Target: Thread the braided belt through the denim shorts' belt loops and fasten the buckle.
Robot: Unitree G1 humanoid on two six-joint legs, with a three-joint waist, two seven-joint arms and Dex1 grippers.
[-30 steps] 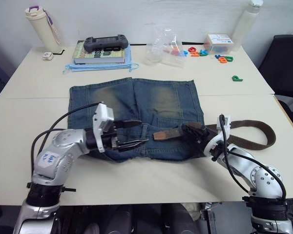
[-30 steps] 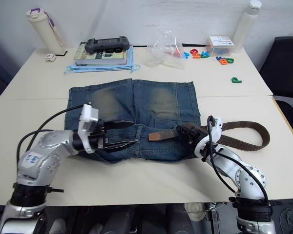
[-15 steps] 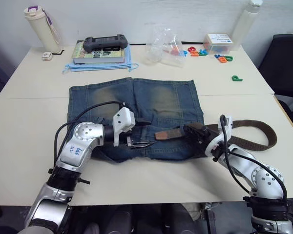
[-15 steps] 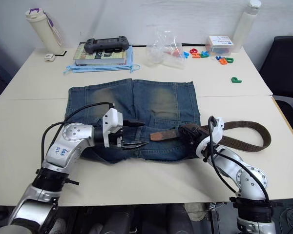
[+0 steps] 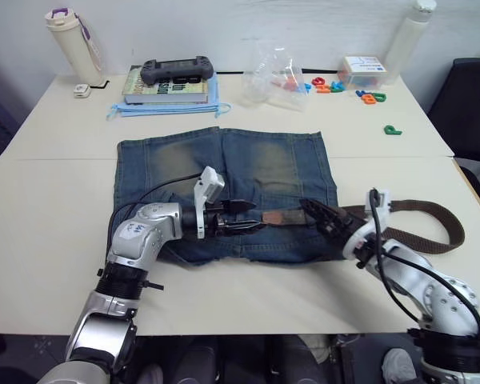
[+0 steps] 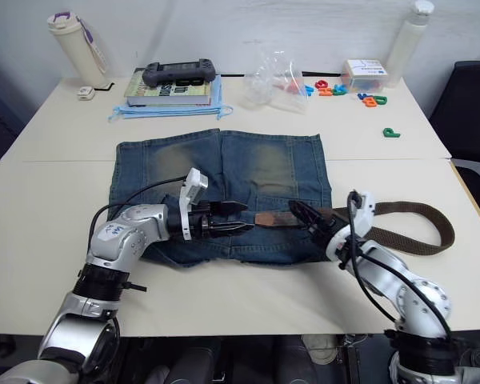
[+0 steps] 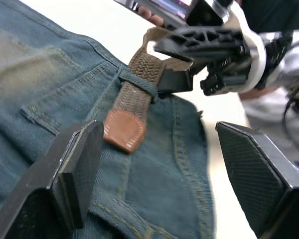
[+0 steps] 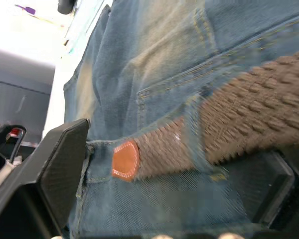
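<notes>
The denim shorts (image 5: 224,172) lie flat mid-table, waistband towards me. The braided belt (image 5: 432,210) runs from a wide bend on the right, along the waistband and under one of the belt loops (image 7: 138,82). Its tan leather tip (image 7: 123,130) lies just past that loop. My left gripper (image 5: 254,217) is open, its fingertips either side of the tan tip without touching it. My right gripper (image 5: 312,214) is open over the strap (image 8: 249,124) right of the loop, its fingers (image 8: 55,169) spread wide. The buckle is hidden.
At the table's back stand a book with a game controller (image 5: 173,70), a beige bottle (image 5: 68,36), a clear plastic bag (image 5: 272,76), coloured letters (image 5: 328,84), a small box (image 5: 360,70) and a white bottle (image 5: 408,32). A black chair (image 5: 472,104) is at the right.
My right gripper has opened and let go of the belt. My left gripper has moved right along the waistband to the belt's tan tip.
</notes>
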